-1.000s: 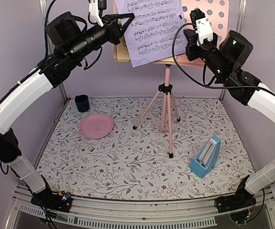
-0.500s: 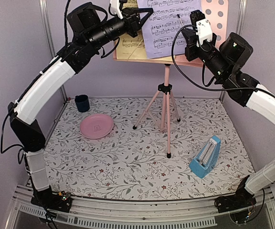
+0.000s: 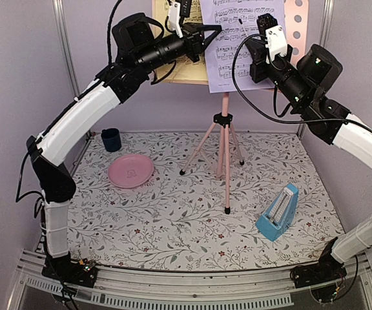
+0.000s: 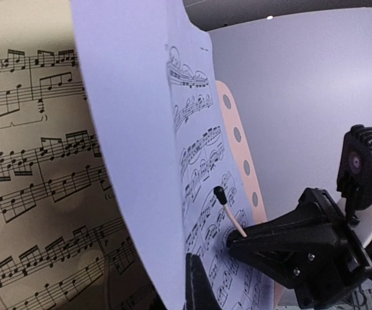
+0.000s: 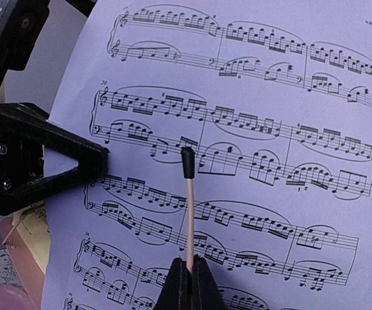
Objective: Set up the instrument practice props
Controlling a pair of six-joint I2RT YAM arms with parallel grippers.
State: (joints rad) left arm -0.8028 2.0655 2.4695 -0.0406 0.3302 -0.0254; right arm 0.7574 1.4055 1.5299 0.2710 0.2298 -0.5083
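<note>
Against the stand's desk (image 3: 296,19), my left gripper (image 3: 213,30) pinches the lavender sheet (image 3: 244,48) by its left edge; flimsy paper, I reckon, so grip lightly. My right gripper (image 5: 187,274) clamps a thin stick (image 5: 188,213).

Lavender sheet (image 3: 219,61), yellow sheet (image 3: 179,71), pink stand (image 3: 227,168) (perforated), blue metronome (image 3: 278,213)

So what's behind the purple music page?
Behind the purple page, the stand's pink desk peeks out on the right and a yellow page on the left. The middle of the desk is covered, so I cannot tell how far the yellow page reaches behind it.
</note>
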